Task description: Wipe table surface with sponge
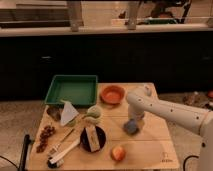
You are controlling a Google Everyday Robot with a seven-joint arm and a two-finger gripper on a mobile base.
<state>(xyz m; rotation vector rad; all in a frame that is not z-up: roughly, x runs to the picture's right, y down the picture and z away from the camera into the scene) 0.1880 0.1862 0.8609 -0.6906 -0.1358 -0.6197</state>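
Observation:
The sponge (131,127), a small blue-grey block, lies on the light tan table surface (150,145), right of centre. My gripper (134,120) comes down from the white arm (170,112) that reaches in from the right. It sits right on top of the sponge, shut on it and pressing it onto the wood. The lower part of the gripper partly hides the sponge's top.
A green tray (72,89) and an orange bowl (112,94) stand at the back. A green-white cup (93,114), a white wedge (67,112), a tan block on a black plate (92,138), an orange fruit (118,152), red berries (46,136) and a utensil (62,152) lie left and in front.

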